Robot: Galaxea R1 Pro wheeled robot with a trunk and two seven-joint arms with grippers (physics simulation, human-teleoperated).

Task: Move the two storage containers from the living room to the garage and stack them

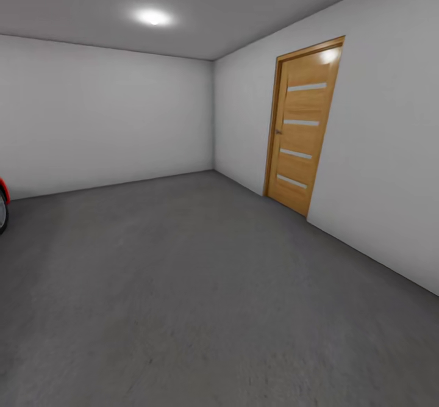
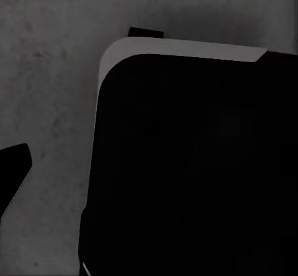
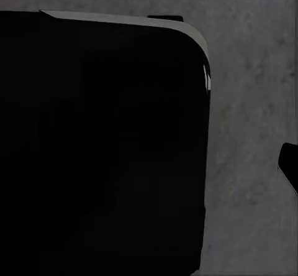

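The head view counts one wood-panelled door (image 1: 303, 125) at right of centre, carrying four pale horizontal strips, and one round ceiling light (image 1: 153, 17) in the upper left. Two white walls meet at one corner, above one stretch of dark grey concrete floor (image 1: 201, 297). One sliver of a red car (image 1: 3, 202), with one wheel, sits at the left edge. Each wrist view holds one large black body (image 2: 192, 164) over concrete

Garage (image 1: 110, 114): concrete floor (image 1: 201, 297), car wheel (image 1: 3, 208).

Head view level across the garage; both wrist views close, down onto the floor (image 2: 49, 89).
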